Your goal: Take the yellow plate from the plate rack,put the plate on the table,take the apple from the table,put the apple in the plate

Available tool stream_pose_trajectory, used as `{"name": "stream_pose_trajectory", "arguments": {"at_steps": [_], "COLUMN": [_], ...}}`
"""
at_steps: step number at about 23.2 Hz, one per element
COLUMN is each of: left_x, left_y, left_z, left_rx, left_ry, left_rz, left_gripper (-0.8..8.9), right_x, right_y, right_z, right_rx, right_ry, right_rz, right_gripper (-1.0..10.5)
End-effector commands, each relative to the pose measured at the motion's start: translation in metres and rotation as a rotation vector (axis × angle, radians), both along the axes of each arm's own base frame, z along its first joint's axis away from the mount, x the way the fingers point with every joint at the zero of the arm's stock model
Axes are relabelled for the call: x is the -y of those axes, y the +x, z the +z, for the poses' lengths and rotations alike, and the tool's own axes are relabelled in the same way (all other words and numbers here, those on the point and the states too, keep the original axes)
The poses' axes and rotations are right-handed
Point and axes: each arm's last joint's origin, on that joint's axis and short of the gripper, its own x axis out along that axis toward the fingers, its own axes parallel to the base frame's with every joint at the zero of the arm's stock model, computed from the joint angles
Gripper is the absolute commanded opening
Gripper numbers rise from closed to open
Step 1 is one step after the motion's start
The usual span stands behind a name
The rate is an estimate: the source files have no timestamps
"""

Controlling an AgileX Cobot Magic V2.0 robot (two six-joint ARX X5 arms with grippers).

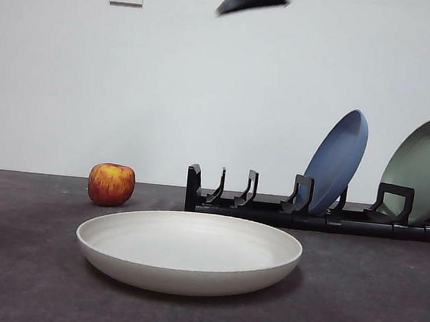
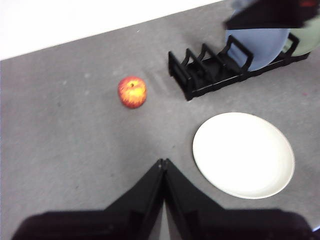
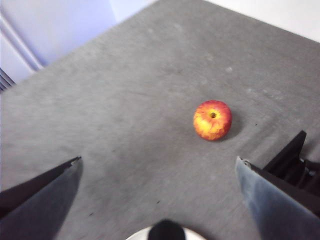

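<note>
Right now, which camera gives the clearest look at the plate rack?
The front view: the plate rack stands side-on, its prongs and slots distinct, holding the blue plate and green plate. The left wrist view shows it from above; the right wrist view shows only a corner.

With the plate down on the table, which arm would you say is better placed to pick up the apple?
Probably the right: its fingers are spread wide with the apple ahead between them. The left fingers are closed.

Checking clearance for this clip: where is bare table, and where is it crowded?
Bare table lies around the apple, and between it and the yellow plate. It is crowded at the plate rack, with the blue plate and green plate.
</note>
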Motion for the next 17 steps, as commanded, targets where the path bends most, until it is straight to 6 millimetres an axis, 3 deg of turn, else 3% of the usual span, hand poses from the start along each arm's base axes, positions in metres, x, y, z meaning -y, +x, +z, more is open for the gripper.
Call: {"name": "stream_pose_trajectory", "arguments": {"at_steps": [1, 6, 17], "left_x": [-0.005, -0.010, -0.011], "left_y": [-0.002, -0.005, -0.006], "left_z": [-0.001, -0.004, -0.004], "left_rx": [0.009, 0.002, -0.006], "left_ry": [0.013, 0.046, 0.046], "left_rz": [0.071, 0.095, 0.079], "left_gripper": [-0.08, -0.08, -0.08], "right_x": [-0.021, -0.047, -0.085], "right_y": [0.028, 0.066, 0.112], "right_z": [-0.011, -0.034, -0.077], "right_rx": [-0.002, -0.006, 0.001], "right_ry": [-0.042, -0.116, -0.104], "right_rz": [0.012, -0.036, -0.036], "right_gripper": [5.2, 6.7, 6.7]}}
